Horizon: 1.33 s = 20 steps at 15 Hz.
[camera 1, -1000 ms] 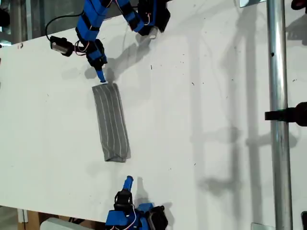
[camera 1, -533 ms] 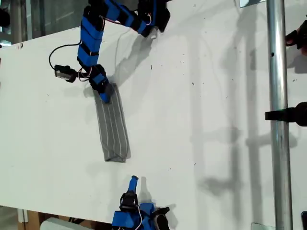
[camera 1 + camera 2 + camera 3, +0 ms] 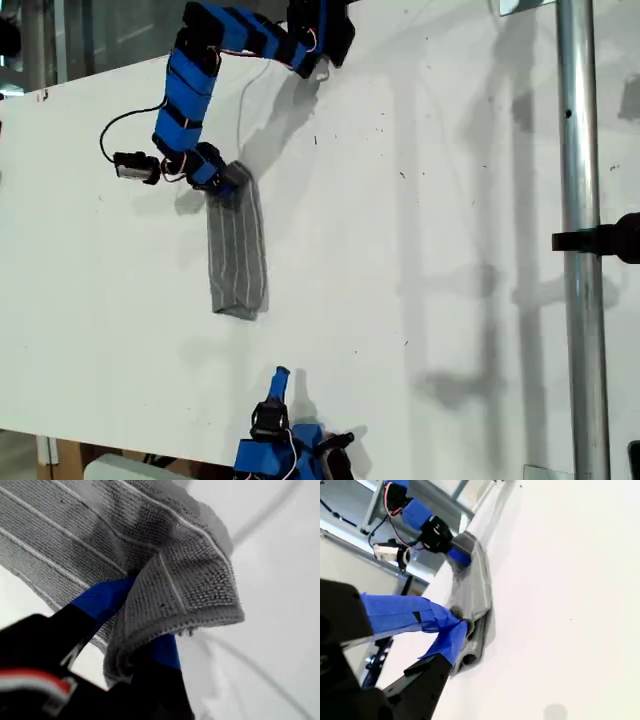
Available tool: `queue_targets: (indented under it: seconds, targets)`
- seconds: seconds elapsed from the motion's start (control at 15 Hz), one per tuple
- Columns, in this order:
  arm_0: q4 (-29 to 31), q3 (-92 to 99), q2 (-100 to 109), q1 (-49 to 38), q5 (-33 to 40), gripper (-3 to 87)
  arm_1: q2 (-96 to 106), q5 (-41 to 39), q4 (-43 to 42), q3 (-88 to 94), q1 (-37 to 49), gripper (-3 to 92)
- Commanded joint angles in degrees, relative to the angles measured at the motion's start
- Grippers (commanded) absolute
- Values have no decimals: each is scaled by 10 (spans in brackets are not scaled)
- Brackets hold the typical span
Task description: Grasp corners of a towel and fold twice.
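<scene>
First gripper pinching the folded towel's far end

The soft, limp towel lies mid-table; first gripper clamps its end, second gripper waits empty, tips together. Best hold: near corners.

- 1 towel, folded into a narrow strip on the table
- 2 blue arms, 1 at each end of the towel: my first gripper, my second gripper
- 1 metal pole, well apart from the towel
</scene>
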Motion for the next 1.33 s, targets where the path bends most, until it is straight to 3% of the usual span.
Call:
queue_targets:
  seconds: [0.0, 0.27, 0.4, 0.67, 0.93, 1.13, 1.2, 1.27]
  targets:
    - [-8, -2, 5, 8, -2, -30, 216, -9, 111, 91, 19, -2]
    - [-35, 15, 5, 18, 9, -30, 477, 51, 375, 155, 13, -2]
    - [-40, 14, 5, 21, 16, -30, 497, 76, 409, 97, -24, -2]
    - [-43, 16, 5, 21, 20, -30, 331, 89, 180, 38, -105, -2]
    - [-45, 27, 5, 25, 14, -30, 133, 104, 42, -2, -105, 10]
    - [-46, 26, 5, 25, 14, -30, 62, 130, 38, -73, -108, 384]
    - [-47, 29, 5, 24, 12, -30, 63, 121, 43, -105, -102, 454]
    - [-48, 33, 5, 21, 13, -30, 87, 119, 42, -123, -90, 452]
